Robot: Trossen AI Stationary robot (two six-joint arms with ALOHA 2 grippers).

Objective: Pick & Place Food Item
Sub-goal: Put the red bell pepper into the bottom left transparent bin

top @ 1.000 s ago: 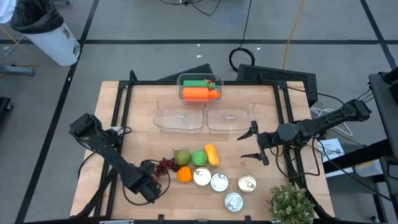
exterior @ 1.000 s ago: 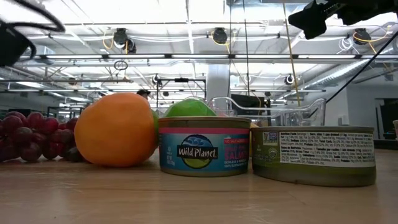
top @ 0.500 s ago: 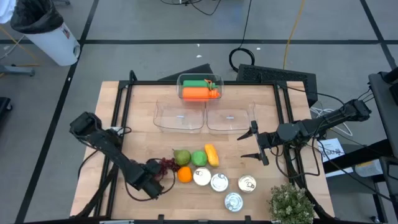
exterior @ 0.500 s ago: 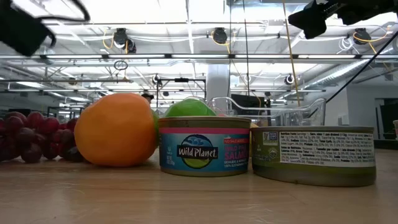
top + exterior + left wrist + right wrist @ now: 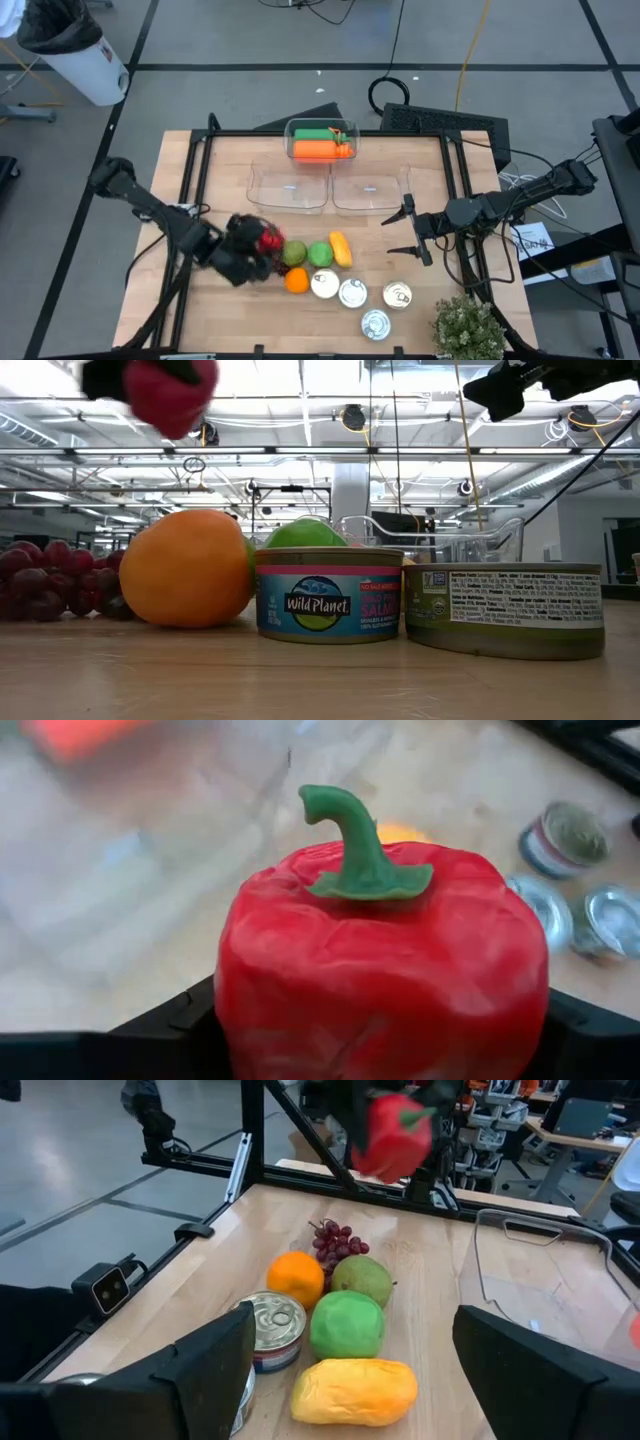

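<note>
My left gripper (image 5: pixel 258 248) is shut on a red bell pepper (image 5: pixel 268 240) with a green stem, held in the air above the grapes (image 5: pixel 338 1242) and the orange (image 5: pixel 296 281). The pepper fills the left wrist view (image 5: pixel 380 980) and shows high in the low view (image 5: pixel 170 390) and the right wrist view (image 5: pixel 395 1135). My right gripper (image 5: pixel 410 232) hangs open over the right half of the table, apart from everything. My left gripper pinches the pepper's body (image 5: pixel 250 1010) between its two fingers (image 5: pixel 165 1025), one on each opposite side. The fingers come from the table's left, pointing toward its right. The pepper is lifted clear of the table, its stem (image 5: pixel 355 845) pointing away from the fingers.
A pear (image 5: pixel 292 252), a green fruit (image 5: pixel 320 253) and a yellow fruit (image 5: pixel 341 248) lie in a row, with several tins (image 5: pixel 352 293) nearer the near edge. Two clear tubs (image 5: pixel 288 188) and a tub of orange and green bottles stand farther off. A plant (image 5: pixel 468 328) fills the near right corner.
My left gripper has risen and moved from the near left part of the table toward the far edge and the right, over the grapes. The red pepper, hidden under the gripper before, now shows lifted clear in it.
</note>
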